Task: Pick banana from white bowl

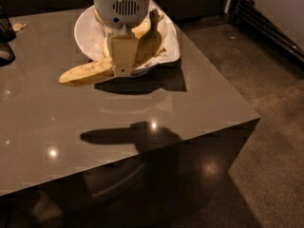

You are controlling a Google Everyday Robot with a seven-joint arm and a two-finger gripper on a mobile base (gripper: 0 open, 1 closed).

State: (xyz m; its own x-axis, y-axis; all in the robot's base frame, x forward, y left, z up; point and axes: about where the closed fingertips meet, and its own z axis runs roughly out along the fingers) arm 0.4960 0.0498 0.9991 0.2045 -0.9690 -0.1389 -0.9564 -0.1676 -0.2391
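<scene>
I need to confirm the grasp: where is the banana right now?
Top centre of the camera view, the banana is held by the gripper over the white bowl's front rim, one end jutting out above the table.

Gripper [122,66] sat top centre of view. Housing [105,4] was white, rounded. Dark oval grille [125,7], vertical slots. Cream flat rectangular part hung below.
</scene>
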